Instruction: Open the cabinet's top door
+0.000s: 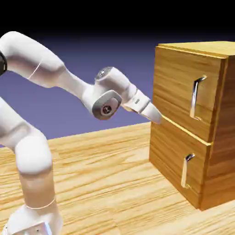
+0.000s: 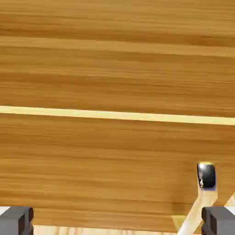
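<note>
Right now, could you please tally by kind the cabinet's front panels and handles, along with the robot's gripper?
Wood-grain front panels: 2, the upper one and the lower one
Silver handles: 2, one on the upper panel and one on the lower panel
Gripper: 1
Total: 5

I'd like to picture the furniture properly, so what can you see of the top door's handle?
The handle is a slim, upright bar, shiny and silvery like polished metal, with its lower part reflecting pale wood tones. Bent ends join it to the top door, toward the exterior view's right side of that wood-grain panel. The door looks closed, and nothing touches the bar.
</note>
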